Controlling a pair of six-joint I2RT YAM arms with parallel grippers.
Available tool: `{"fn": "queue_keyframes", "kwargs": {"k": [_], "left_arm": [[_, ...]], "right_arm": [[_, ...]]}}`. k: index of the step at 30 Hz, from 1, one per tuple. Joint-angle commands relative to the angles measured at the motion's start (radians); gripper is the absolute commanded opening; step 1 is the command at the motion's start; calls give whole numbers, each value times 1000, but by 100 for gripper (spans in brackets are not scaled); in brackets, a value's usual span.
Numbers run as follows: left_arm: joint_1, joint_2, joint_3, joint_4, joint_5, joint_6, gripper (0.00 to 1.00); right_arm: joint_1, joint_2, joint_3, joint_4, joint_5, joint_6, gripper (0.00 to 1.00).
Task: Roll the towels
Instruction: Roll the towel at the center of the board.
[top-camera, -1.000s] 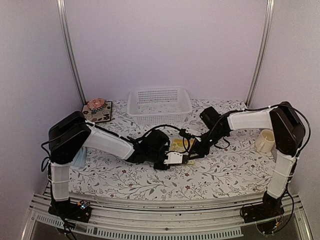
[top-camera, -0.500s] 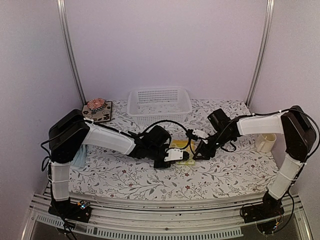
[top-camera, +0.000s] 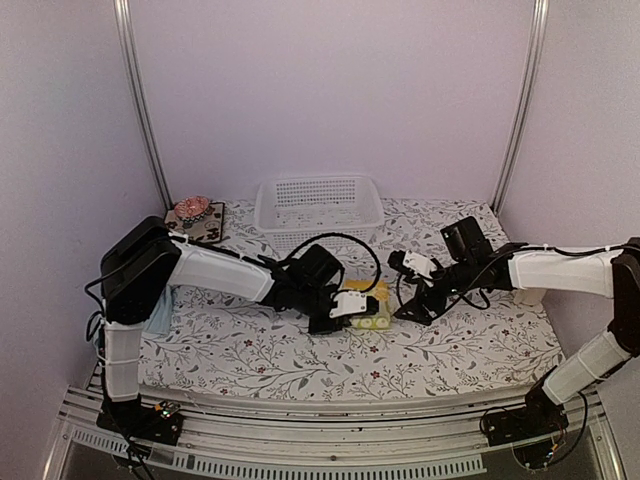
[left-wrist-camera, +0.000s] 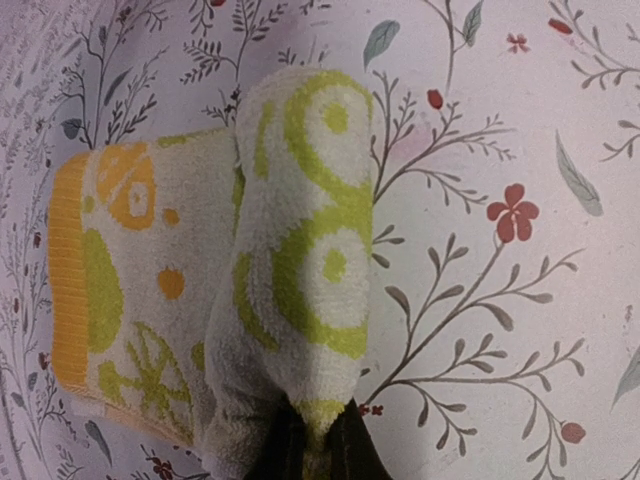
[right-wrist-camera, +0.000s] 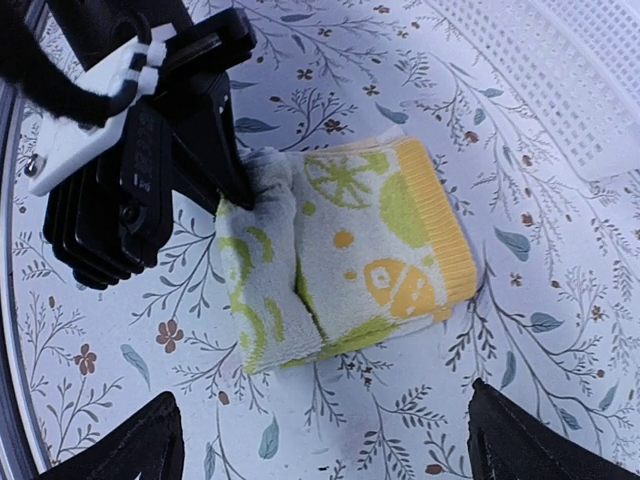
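Yellow-green towel (right-wrist-camera: 340, 255) half-rolled, lying centre; pale blue towel (top-camera: 160, 318) far left.

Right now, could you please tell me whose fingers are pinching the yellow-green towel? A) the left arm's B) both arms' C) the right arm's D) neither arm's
A: the left fingers are shut on the rolled end of the yellow-green towel, while the right fingers stand open, clear of it.

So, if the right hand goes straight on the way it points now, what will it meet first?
Probably the yellow-green towel, whose rolled end the left hand pinches. Depth is unclear, so the right hand may touch the tablecloth first.
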Motion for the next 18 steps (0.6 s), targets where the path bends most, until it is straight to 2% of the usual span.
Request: {"fn": "queue_keyframes", "kwargs": {"k": [1, 5, 8, 18], "left_arm": [[12, 59, -13, -159, 43, -37, 0], [20, 55, -9, -167, 55, -42, 0], [25, 63, 6, -188, 70, -42, 0], [52, 118, 100, -293, 151, -79, 0]], "right_arm": [[-2, -108, -58, 165, 124, 64, 99], [-3, -156, -68, 220, 339, 227, 99], [-2, -165, -47, 197, 380, 237, 99], [28, -195, -129, 211, 281, 98, 99]]}}
